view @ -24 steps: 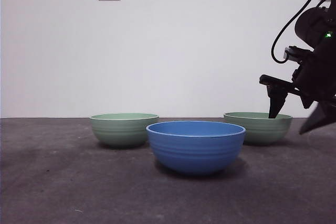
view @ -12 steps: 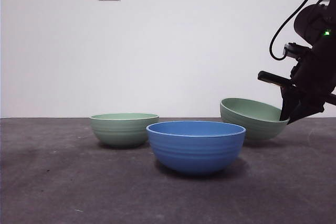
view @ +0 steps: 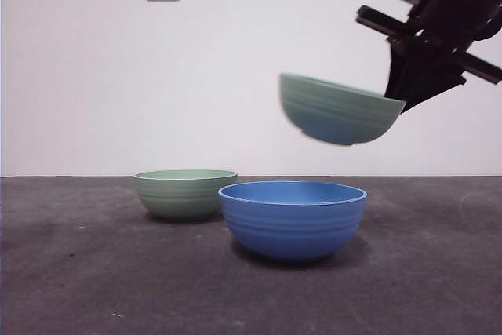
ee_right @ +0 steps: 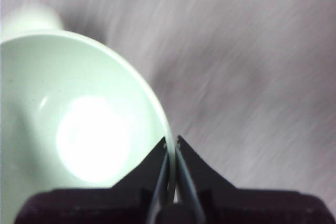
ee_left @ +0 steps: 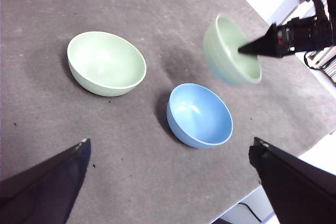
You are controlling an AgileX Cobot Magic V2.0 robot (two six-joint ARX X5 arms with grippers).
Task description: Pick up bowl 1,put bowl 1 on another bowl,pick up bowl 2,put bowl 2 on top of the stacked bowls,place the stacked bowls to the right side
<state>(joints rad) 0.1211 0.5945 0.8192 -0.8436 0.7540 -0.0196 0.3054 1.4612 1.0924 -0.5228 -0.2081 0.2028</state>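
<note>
Bowl 1 (view: 340,111), pale green, in air above blue bowl (view: 292,217), tilted because right end effector (ee_right: 171,141) pinches only its rim. Left end effector (ee_left: 168,150) spread, waiting. Second green bowl (view: 185,192) on tabletop (view: 94,288).

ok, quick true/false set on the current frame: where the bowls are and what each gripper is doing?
1. The right gripper pinches the rim of a pale green ridged bowl. True.
2. That bowl sits on the table. False: it hangs in the air, tilted.
3. The round blue ridged bowl is empty. True.
4. The left gripper holds the second pale green bowl. False: it is open, holding nothing.
5. The bowls are already stacked. False: all three are apart.
</note>
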